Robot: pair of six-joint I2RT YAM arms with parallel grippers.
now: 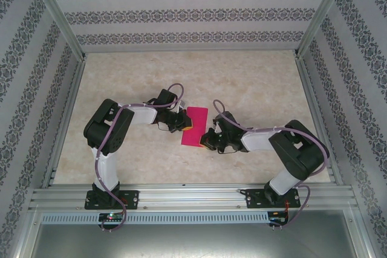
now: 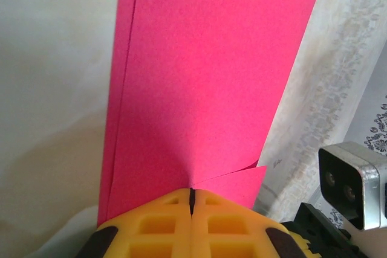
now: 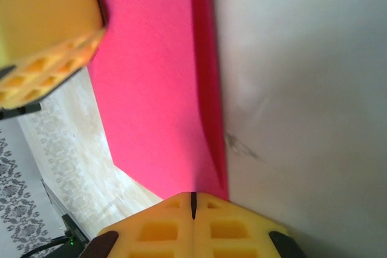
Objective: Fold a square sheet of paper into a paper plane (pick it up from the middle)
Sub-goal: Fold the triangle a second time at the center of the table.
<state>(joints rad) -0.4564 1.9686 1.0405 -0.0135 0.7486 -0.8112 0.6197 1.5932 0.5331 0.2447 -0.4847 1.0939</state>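
Note:
The square sheet of paper (image 1: 195,125), magenta-pink, is folded over into a narrow two-layer rectangle, with no dart shape to it. My left gripper (image 1: 187,125) is shut at the middle of its width, and my right gripper (image 1: 208,137) is shut on its lower right corner. In the left wrist view the sheet (image 2: 199,77) rises from between my shut yellow fingers (image 2: 191,200), and its two layers part slightly at the right. In the right wrist view the sheet (image 3: 157,101) runs up from my shut gripper (image 3: 193,205) to the left gripper's yellow fingers (image 3: 42,40).
The pale marbled table (image 1: 254,83) lies under the sheet, fenced by patterned walls (image 1: 193,13) at the back and sides. An aluminium rail (image 1: 193,197) with both arm bases runs along the near edge. The right wrist camera (image 2: 354,182) sits close beside my left fingers.

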